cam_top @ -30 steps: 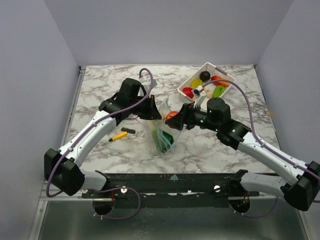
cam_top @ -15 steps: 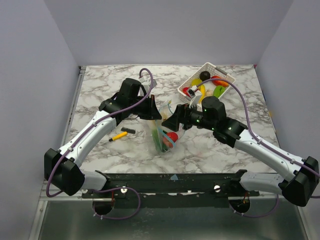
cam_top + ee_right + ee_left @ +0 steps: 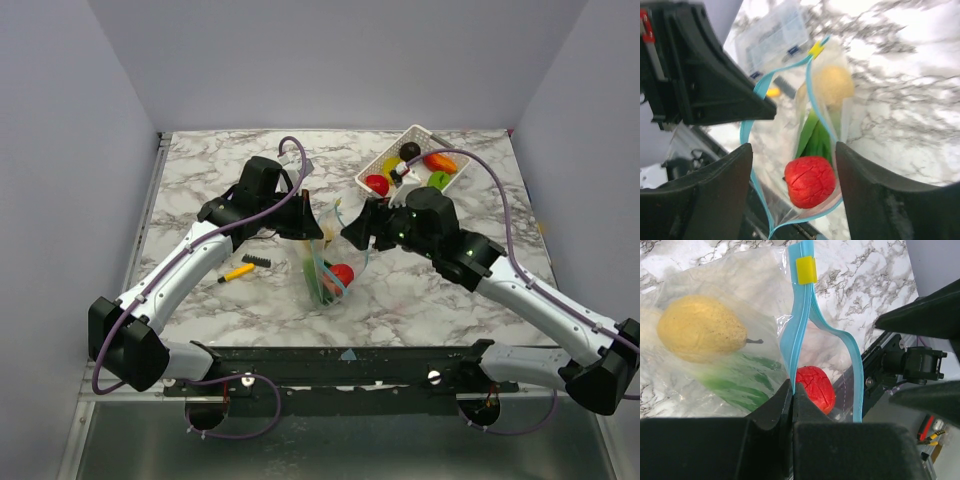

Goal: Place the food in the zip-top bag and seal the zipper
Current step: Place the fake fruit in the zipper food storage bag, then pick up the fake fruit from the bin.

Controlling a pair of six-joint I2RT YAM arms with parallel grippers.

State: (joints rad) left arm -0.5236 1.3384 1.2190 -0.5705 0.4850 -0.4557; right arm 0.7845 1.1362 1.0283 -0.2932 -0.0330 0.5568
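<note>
Grips one lip of the zipper [image 3: 800, 325] in the left end effector [image 3: 792, 390], fingers closed flat on the light blue strip, and so holds the mouth of the zip-top bag [image 3: 325, 272] lifted and gaping above the desk [image 3: 220, 160]. Hangs the right end effector [image 3: 793, 150] just over that mouth, fingers spread wide with nothing between them. Directly below, inside the bag: a red toy [image 3: 810, 181] low in the pouch, beside a green toy [image 3: 735, 387] and a yellow pear-shaped toy [image 3: 700, 335], all visible through the clear wall. At the far end of the zipper, a yellow tab [image 3: 806, 269], sitting at the junction of the two lips. Farther out, toward the far right of the desk, a white basket [image 3: 420, 130] with more food [image 3: 438, 180] in it: red, dark purple, orange and green pieces. Left of the bag and apart from it, a yellow-and-black pen-like tool [image 3: 237, 271]; beyond the bag in the right wrist view, a small clear packet [image 3: 772, 37]. By the look of it, midway through the filling step, with sealing not yet begun. Calls next for bringing the empty right end effector to the free blue lip and closing on it, mouth held wide on the left side. Worth watching: floppy film, likely to sag or fold shut on any shift of the left grip.
</note>
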